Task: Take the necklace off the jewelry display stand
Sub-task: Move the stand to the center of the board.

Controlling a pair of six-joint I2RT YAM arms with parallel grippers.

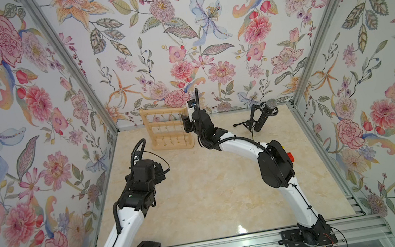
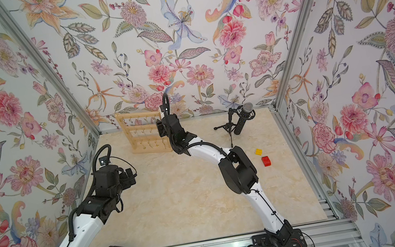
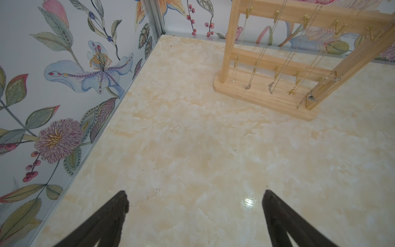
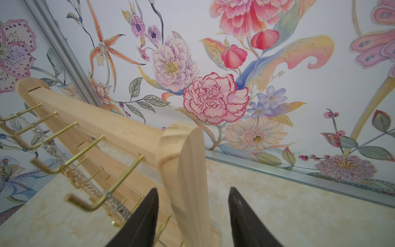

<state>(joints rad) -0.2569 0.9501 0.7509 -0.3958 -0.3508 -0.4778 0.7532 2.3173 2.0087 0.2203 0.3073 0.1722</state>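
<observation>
The light-wood jewelry display stand (image 1: 165,129) (image 2: 139,134) stands at the back of the table, near the left rear corner. Several thin necklaces (image 3: 261,53) hang from its brass pegs, with pendants low over its base (image 3: 267,96). My right gripper (image 4: 193,189) is open and straddles the stand's right upright post (image 4: 188,166). One finger is close to the post, and a gap shows at the other. A silver necklace chain (image 4: 116,204) hangs on the nearest peg beside that finger. My left gripper (image 3: 195,191) is wide open over bare table, left of and in front of the stand.
A black microphone on a tripod (image 1: 264,113) (image 2: 243,116) stands at the back right. A yellow brick (image 2: 258,151) and a red brick (image 2: 266,160) lie right of the right arm's elbow. Flowered walls enclose the table on three sides.
</observation>
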